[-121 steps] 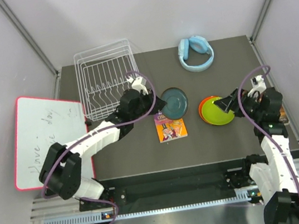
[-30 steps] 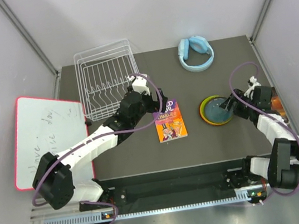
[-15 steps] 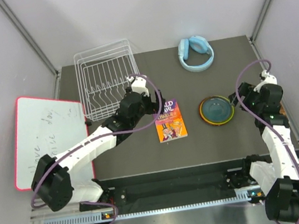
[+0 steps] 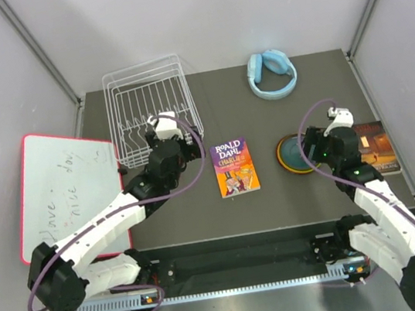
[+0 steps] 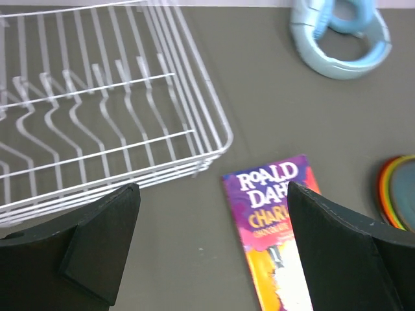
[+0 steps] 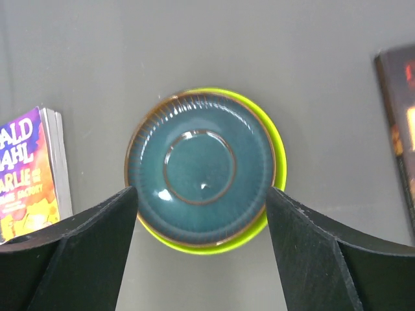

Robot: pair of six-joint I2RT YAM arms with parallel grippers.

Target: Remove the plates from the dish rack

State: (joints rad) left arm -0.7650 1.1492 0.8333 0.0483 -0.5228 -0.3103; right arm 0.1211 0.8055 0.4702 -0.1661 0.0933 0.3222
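Observation:
The white wire dish rack stands at the back left with no plates in it; its near corner shows in the left wrist view. The plates are stacked right of centre. A dark green plate lies on top of a lime green one, and orange and red rims show beneath. My right gripper hovers open above the stack, holding nothing. Between the rack and the paperback, my left gripper is wide open and empty over bare table.
A Roald Dahl paperback lies mid-table. Blue headphones sit at the back. A dark book lies right of the stack. A red-framed whiteboard overhangs the table's left edge.
The dark green plate, beside the book four seconds ago, now tops the stack. The left arm has drawn back left along the rack. The right gripper swung out right, then came back over the stack.

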